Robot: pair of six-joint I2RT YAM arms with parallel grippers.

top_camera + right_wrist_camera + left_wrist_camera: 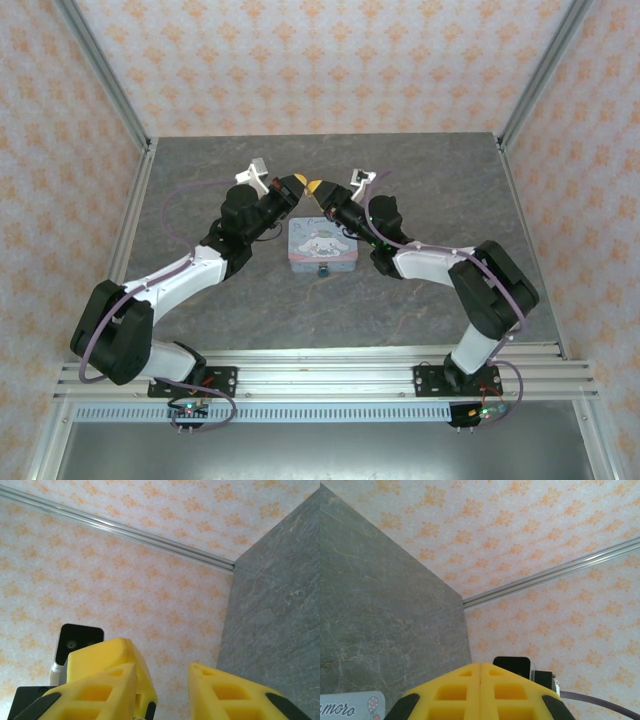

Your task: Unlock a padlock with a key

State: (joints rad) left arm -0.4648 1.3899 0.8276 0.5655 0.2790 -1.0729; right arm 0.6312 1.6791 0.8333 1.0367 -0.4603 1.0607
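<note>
The left gripper [480, 666] sat clenched at bottom centre of its view, the right gripper [162, 672] released and empty.

Left hand [480, 666] closed, right hand [163, 669] parted

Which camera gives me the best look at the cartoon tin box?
The top external view is best. It shows the whole tin from above, lid picture facing up, lying on the grey table. The left wrist view catches just one corner of the tin at its bottom left edge, with a bit of lettering.
</note>
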